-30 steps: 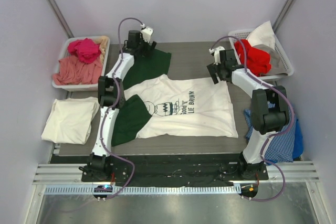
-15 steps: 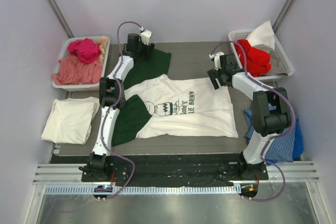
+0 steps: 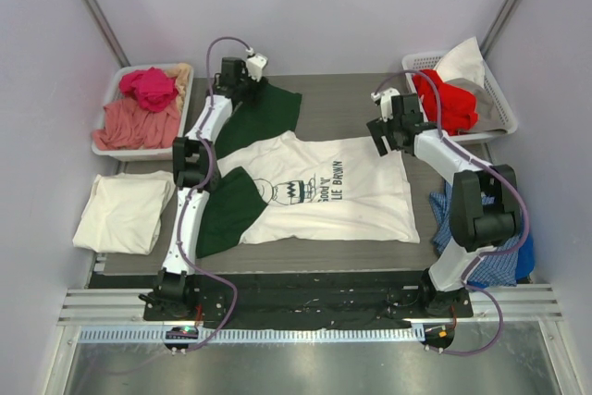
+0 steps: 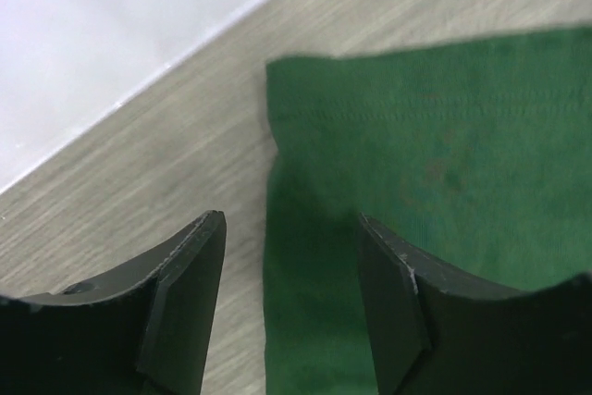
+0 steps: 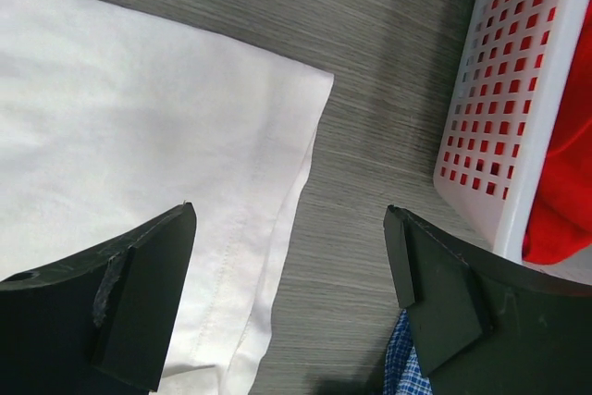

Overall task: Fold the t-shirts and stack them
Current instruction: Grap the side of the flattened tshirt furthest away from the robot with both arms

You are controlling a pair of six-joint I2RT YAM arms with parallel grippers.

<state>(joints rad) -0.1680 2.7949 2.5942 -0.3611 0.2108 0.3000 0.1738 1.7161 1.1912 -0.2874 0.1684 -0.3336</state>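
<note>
The white t-shirt (image 3: 333, 193) with black cartoon print lies spread at the table's middle, its sleeves dark green. The cream t-shirt (image 3: 125, 212) lies folded at the left. My left gripper (image 3: 245, 88) is at the green sleeve's far corner. In the left wrist view its jaws (image 4: 291, 233) are apart and straddle the edge of the green sleeve. My right gripper (image 3: 381, 136) hangs open over the white shirt's far right corner. In the right wrist view that gripper (image 5: 287, 219) has the hem of the white t-shirt (image 5: 166, 127) under its left finger (image 5: 139, 307).
A white bin (image 3: 109, 99) with pink and red garments stands far left. A white basket (image 3: 504, 104) with a red garment stands far right, close to my right gripper, and its wall (image 5: 499, 127) shows in the right wrist view. A blue checked cloth (image 3: 495, 252) hangs at the table's right edge.
My left gripper has shifted a little down toward the table and its jaws have narrowed. My right gripper has moved slightly toward the white shirt's corner.
</note>
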